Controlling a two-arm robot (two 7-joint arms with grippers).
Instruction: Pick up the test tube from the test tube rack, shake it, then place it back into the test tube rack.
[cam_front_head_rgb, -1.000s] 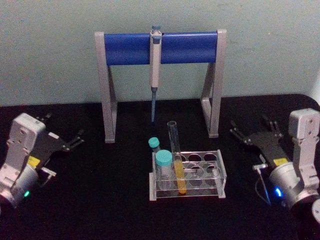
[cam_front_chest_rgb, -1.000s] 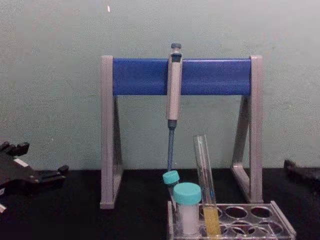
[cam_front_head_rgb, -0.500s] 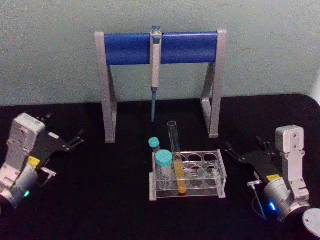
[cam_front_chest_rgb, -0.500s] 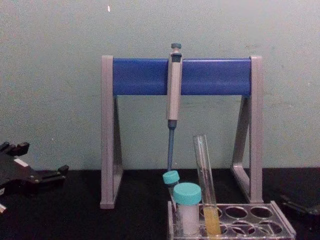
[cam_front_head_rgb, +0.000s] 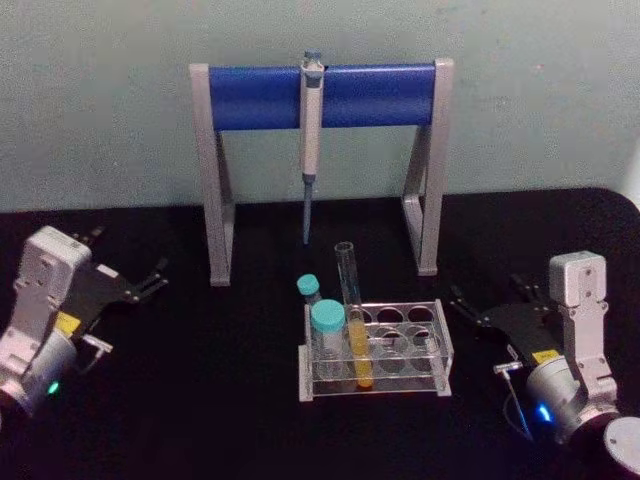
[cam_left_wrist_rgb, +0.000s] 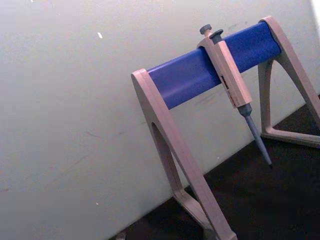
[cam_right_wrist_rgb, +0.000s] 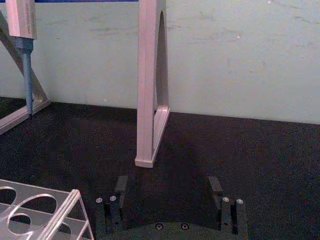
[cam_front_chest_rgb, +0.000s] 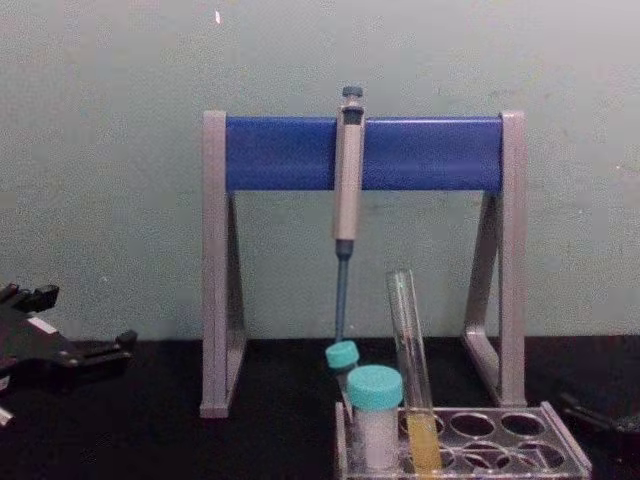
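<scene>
The test tube (cam_front_head_rgb: 350, 300) stands in the clear test tube rack (cam_front_head_rgb: 432, 318) at the table's middle, leaning slightly left, with yellow liquid in its lower part; the chest view shows the tube (cam_front_chest_rgb: 408, 340) rising from the rack (cam_front_chest_rgb: 560, 452). My right gripper (cam_front_head_rgb: 490, 297) rests low just right of the rack, open, nothing between its fingers (cam_right_wrist_rgb: 215, 186). The rack's corner (cam_right_wrist_rgb: 45, 212) lies close beside it. My left gripper (cam_front_head_rgb: 127, 255) is parked at the far left, open and empty, also seen from the chest (cam_front_chest_rgb: 80, 335).
Two teal-capped vials (cam_front_head_rgb: 326, 322) occupy the rack's left end. Behind the rack stands a grey-and-blue pipette stand (cam_front_head_rgb: 250, 97) with a grey pipette (cam_front_head_rgb: 311, 130) hanging from its bar. The black table has free room on both sides of the rack.
My right gripper has dropped lower and come in toward the rack's right side, then settled. The left arm, the tube and the rack have not moved.
</scene>
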